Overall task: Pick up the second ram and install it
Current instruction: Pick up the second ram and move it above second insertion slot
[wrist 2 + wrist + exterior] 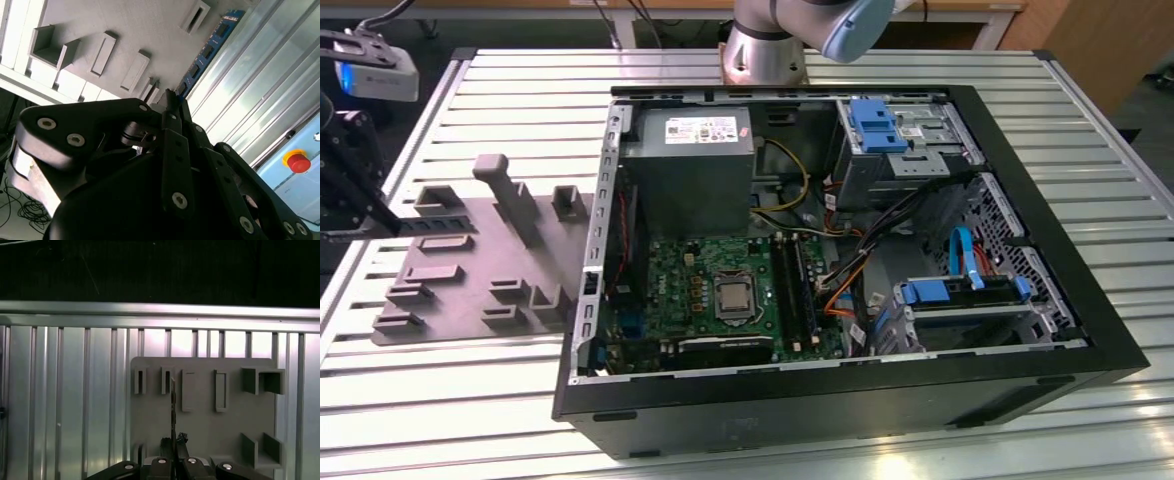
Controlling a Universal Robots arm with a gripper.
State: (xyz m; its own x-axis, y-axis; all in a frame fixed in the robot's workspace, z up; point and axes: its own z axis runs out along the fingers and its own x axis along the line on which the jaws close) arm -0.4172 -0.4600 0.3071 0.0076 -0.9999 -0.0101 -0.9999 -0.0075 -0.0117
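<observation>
The second ram (207, 47) is a narrow blue board with black chips. It sticks out from between my fingertips over the grey holder plate (90, 20). My gripper (170, 98) is shut on one end of it. In the first wrist view the ram (173, 407) shows edge-on as a thin dark line, rising from the gripper (174, 441) across the holder plate (205, 415). In the exterior view the gripper (374, 222) hangs at the far left, at the left end of the holder plate (480, 265). The green motherboard (707, 270) with its long black sockets (787, 290) lies inside the open computer case.
The open black case (1067, 350) holds a grey power supply (687, 160), blue drive brackets (881, 125) and loose cables. The ribbed metal table (440, 400) lies around it. The arm's base (767, 45) stands behind the case. A red stop button (299, 162) sits beyond the table.
</observation>
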